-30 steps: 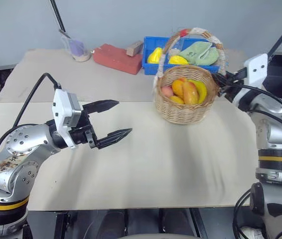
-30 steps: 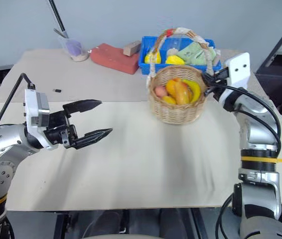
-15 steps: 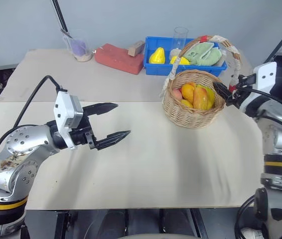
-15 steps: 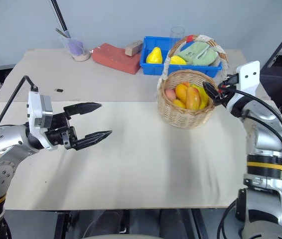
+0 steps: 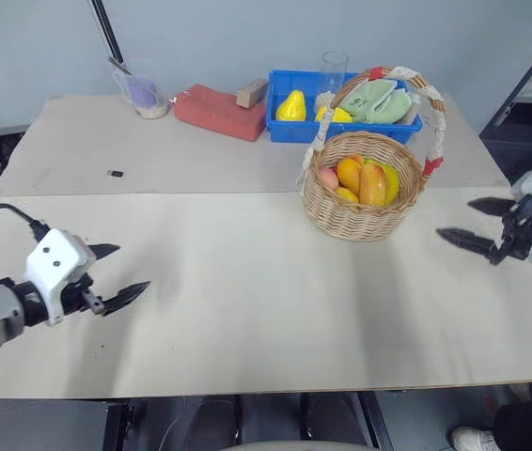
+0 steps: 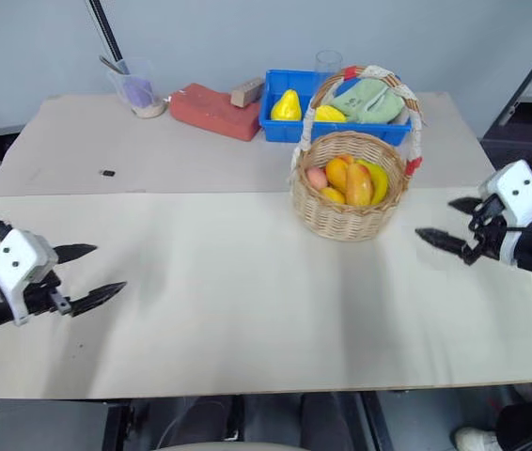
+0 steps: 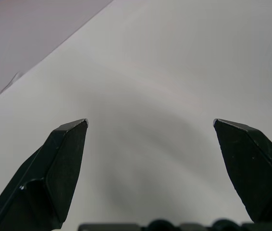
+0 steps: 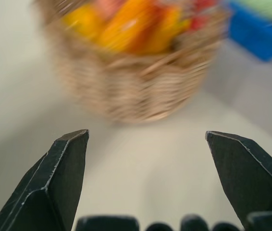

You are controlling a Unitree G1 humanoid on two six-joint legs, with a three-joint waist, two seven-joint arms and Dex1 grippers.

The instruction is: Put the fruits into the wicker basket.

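Head views: fruits [image 5: 365, 180] sit in the wicker basket [image 5: 360, 214] on the table [image 5: 247, 310], so the task looks done; next is just parking both arms.

Wrist views: left gripper [image 7: 150, 126] and right gripper [image 8: 146, 137] both spread, empty.

A second ago the right gripper sat against the basket, which has since shifted right; both arms have pulled out wide.

The right end effector [image 6: 452, 222], closed on the wicker basket [image 6: 351, 209] a second ago, now stands open and well apart from it at the frame's right edge. The left end effector [image 6: 93, 274], fingers apart as before, sits lower and nearer the left edge.
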